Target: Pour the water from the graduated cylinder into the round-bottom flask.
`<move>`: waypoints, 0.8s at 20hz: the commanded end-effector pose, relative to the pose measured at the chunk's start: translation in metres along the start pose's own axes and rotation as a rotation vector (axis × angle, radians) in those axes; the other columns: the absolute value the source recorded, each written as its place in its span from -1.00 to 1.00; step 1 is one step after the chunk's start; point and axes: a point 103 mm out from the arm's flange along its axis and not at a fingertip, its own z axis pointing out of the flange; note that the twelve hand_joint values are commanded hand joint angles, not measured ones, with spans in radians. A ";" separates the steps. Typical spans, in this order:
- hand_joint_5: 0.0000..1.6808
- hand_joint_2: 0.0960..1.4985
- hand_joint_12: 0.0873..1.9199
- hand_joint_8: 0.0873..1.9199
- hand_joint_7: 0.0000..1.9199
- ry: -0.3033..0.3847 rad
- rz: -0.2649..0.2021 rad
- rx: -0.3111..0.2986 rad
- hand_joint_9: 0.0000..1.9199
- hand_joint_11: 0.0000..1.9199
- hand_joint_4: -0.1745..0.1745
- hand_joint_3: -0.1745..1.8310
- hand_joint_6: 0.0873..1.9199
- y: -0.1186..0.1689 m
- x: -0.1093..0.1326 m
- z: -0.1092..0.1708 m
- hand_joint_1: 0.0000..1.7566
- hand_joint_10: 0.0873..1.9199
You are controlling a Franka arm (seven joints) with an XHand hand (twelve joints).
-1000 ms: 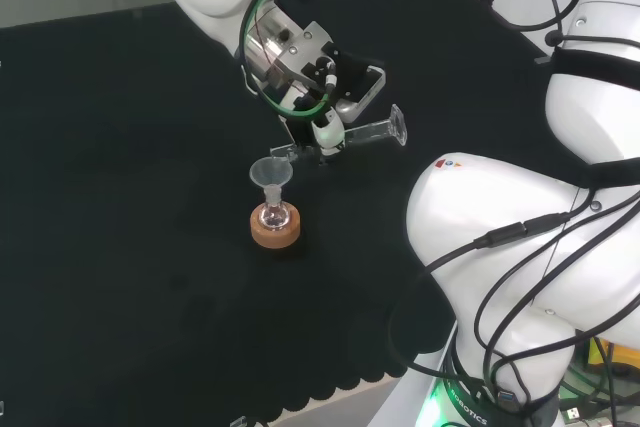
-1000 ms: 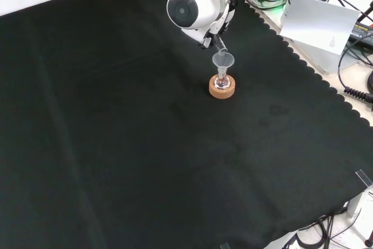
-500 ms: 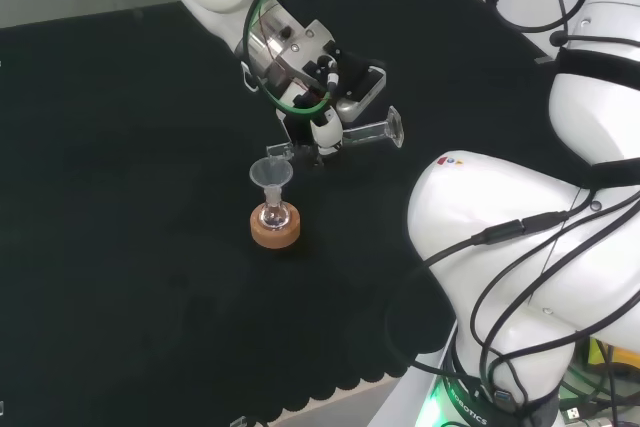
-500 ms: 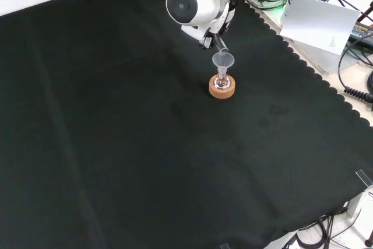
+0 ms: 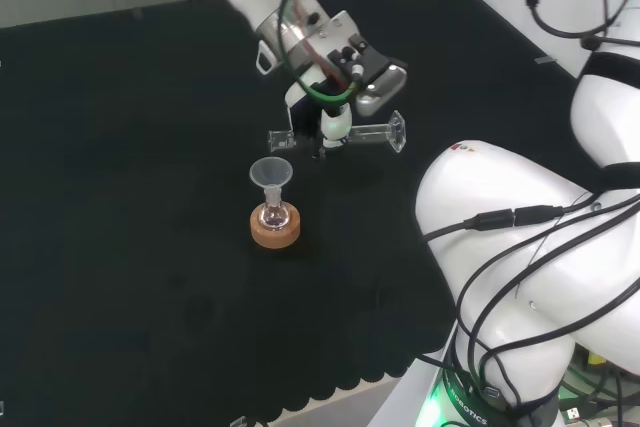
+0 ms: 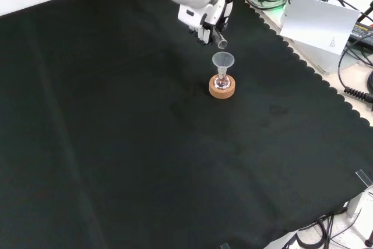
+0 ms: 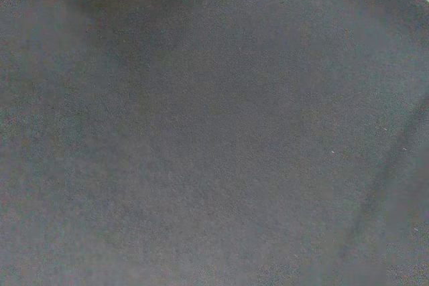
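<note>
On the black worktop [image 5: 120, 247], nearest in the head view, the round-bottom flask [image 5: 274, 215] is seen sitting in its cork ring [image 5: 275, 231], with a clear funnel [image 5: 270, 175] in its neck. Just behind and above it, the graduated cylinder [image 5: 345, 135] is held on its side, grasped by the robot hand [image 5: 345, 77], whose fingers look curled round it, though this is hard to see. The open end [image 5: 279, 138] is kept a little above the funnel, roughly over it. If water is tipped out from here, it could be spilled on the cloth. If the funnel is bumped, the flask could be knocked over.
</note>
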 end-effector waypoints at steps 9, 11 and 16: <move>0.01 0.62 -0.16 0.41 -0.21 0.358 -0.274 -0.419 0.17 0.08 -0.36 -0.83 -0.07 0.000 -0.031 0.014 0.51 -0.49; 0.01 0.62 -0.16 0.41 -0.21 0.383 -0.286 -0.448 0.17 0.08 -0.37 -0.83 -0.07 0.002 -0.032 0.015 0.51 -0.49; 0.02 0.61 -0.16 0.41 -0.21 0.439 -0.301 -0.513 0.17 0.08 -0.38 -0.83 -0.08 0.014 -0.038 0.015 0.51 -0.49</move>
